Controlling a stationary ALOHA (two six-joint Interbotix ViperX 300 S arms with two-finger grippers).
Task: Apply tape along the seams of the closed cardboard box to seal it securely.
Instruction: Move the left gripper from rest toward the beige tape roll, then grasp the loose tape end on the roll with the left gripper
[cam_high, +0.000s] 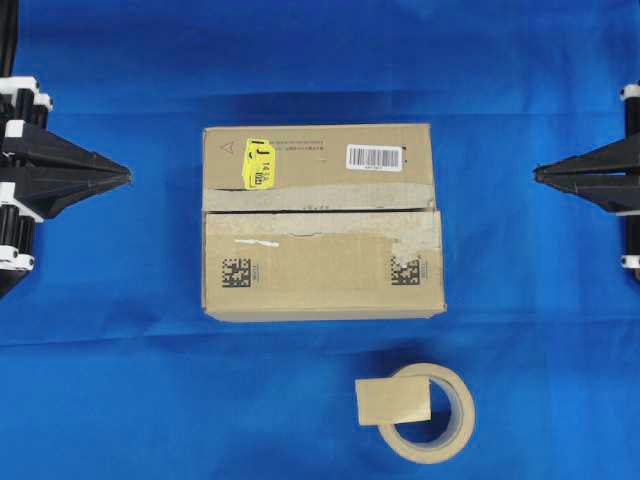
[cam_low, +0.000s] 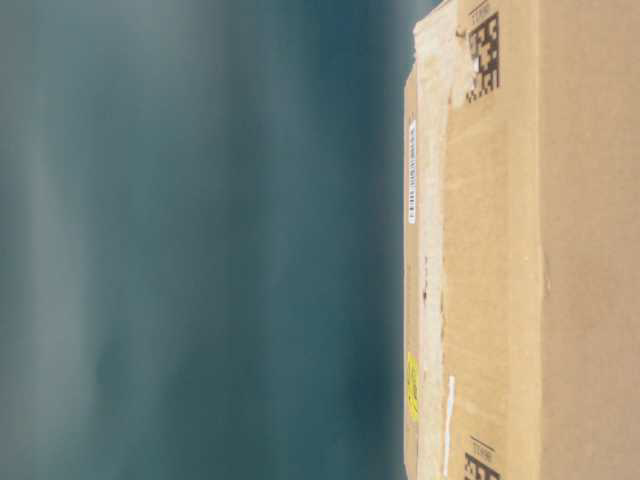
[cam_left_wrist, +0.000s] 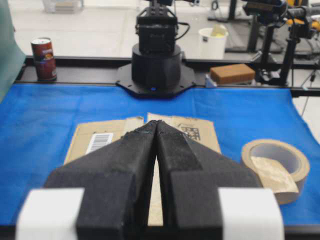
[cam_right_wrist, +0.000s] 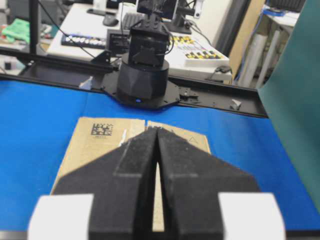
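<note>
**Tape piece lies at the near edge, both arms parked wide**

Nearest the overhead view's bottom edge, the tape (cam_high: 392, 401), 1 short tan piece, lies flat across the left side of the tape roll (cam_high: 428, 412) on the blue tabletop (cam_high: 120, 400). Its long axis runs left to right. It sits in front of the cardboard box (cam_high: 322, 222), right of centre, so the right gripper (cam_high: 538, 174) looks the nearer of the 2, though both are well apart from it.

Behind the roll, the box stands closed. The seams (cam_high: 320, 211) run left to right across the top, between 2 flaps, edged by pale old tape strips (cam_high: 300, 197). A yellow sticker (cam_high: 258, 163) and a barcode label (cam_high: 374, 157) mark the far flap.

The left gripper (cam_high: 128, 177) and the right gripper point inward at the box's sides, jaws together and holding nothing. Nothing stands between either gripper and the tape; the box itself is the only bulk to skirt.
</note>
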